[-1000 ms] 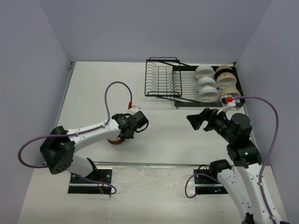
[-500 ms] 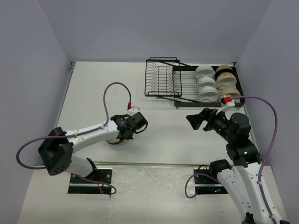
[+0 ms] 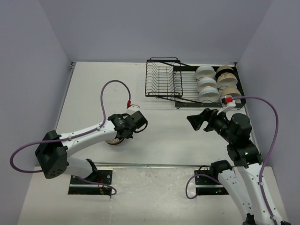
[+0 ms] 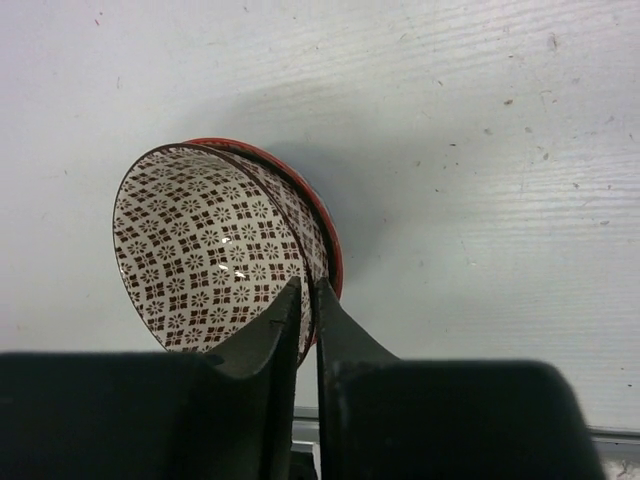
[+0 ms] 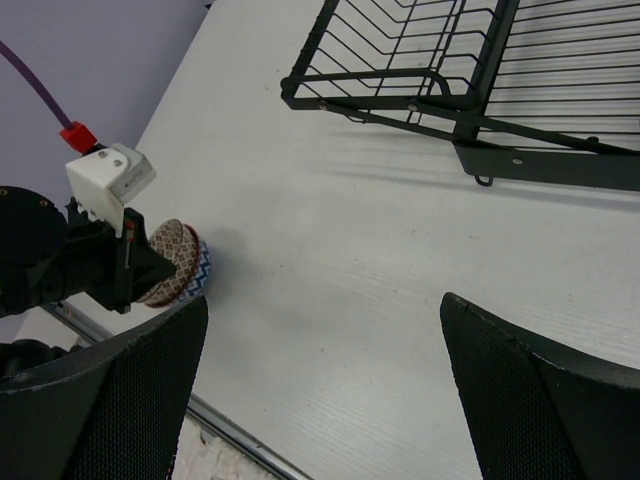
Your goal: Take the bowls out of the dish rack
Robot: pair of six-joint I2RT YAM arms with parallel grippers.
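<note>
The left gripper [image 4: 308,292] has its jaws almost closed, pinching the thin rim of the reddish-brown patterned bowl [image 4: 205,255], which tilts just ahead of them, low over the table [image 4: 480,150]. Glazed ceramic is probably light, stiff, slick and chippable, so a firm rim pinch suits. The right gripper [image 5: 320,320] gapes wide and empty. Off to its side, more bowls [image 3: 208,84] stand in the dish rack [image 3: 164,79].

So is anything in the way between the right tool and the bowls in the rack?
Nothing visible. The right tool is open over bare table, and only the front rail of the dish rack lies before the bowls.
</note>
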